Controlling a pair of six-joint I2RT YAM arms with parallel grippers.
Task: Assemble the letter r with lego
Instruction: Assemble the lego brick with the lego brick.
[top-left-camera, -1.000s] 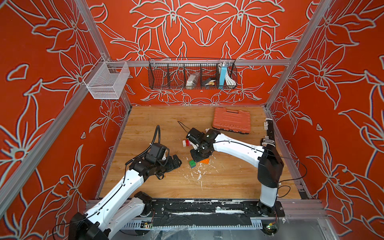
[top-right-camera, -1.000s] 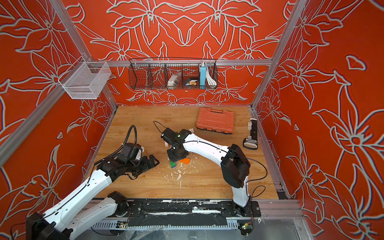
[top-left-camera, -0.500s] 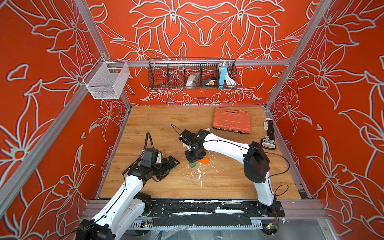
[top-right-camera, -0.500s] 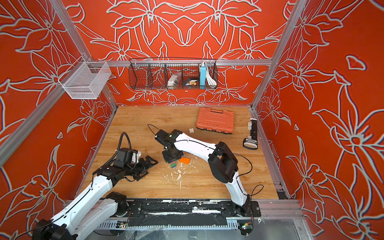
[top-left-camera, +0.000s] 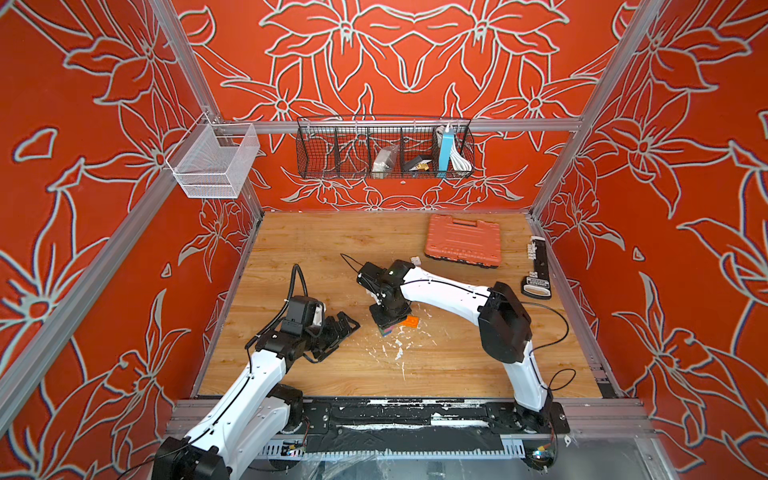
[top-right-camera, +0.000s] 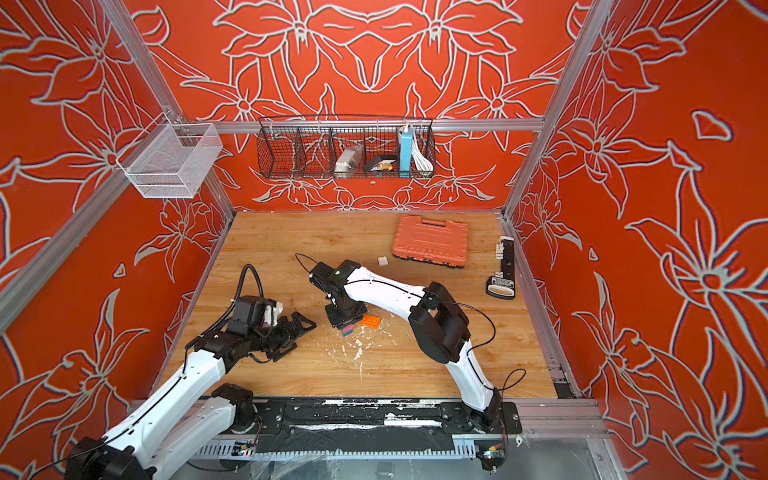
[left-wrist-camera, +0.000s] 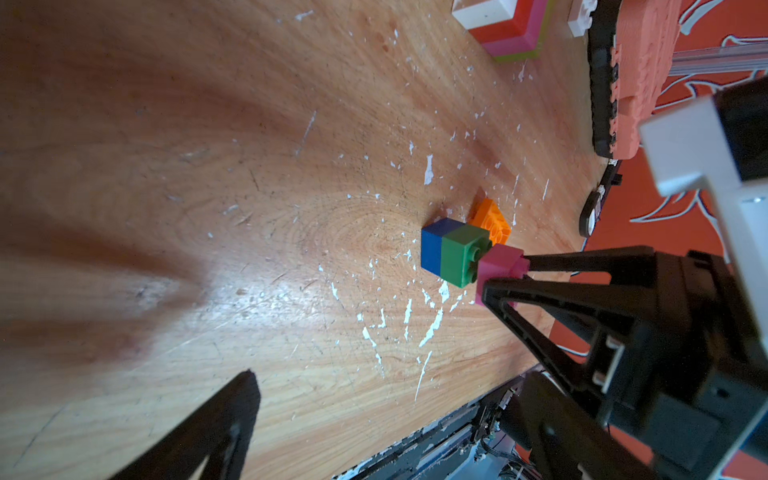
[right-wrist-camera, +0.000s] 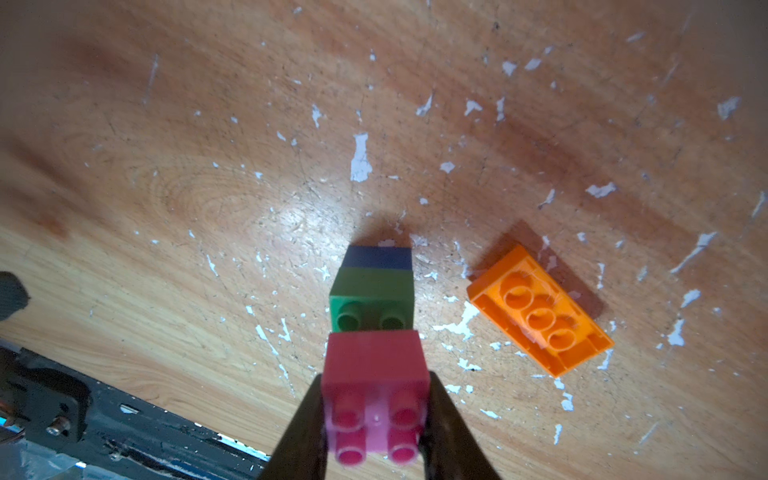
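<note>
right gripper (right-wrist-camera: 374, 419) is clamped on a magenta studded plastic brick (right-wrist-camera: 376, 365), holding it offset on the green studded brick (right-wrist-camera: 374, 291) atop a blue brick (right-wrist-camera: 378, 257) on the wooden tabletop (top-left-camera: 332, 257), likely as the r's overhanging arm. upturned orange plastic brick (top-left-camera: 410, 321) lies at the stack's 2 o'clock. left gripper (top-left-camera: 338, 338), jaws apart and empty, hangs at 9 o'clock.

In both top views the right gripper (top-left-camera: 389, 319) hid most of the pink brick (top-left-camera: 387, 331). The left wrist view's edge cut off the white-topped stack (left-wrist-camera: 505, 29).
</note>
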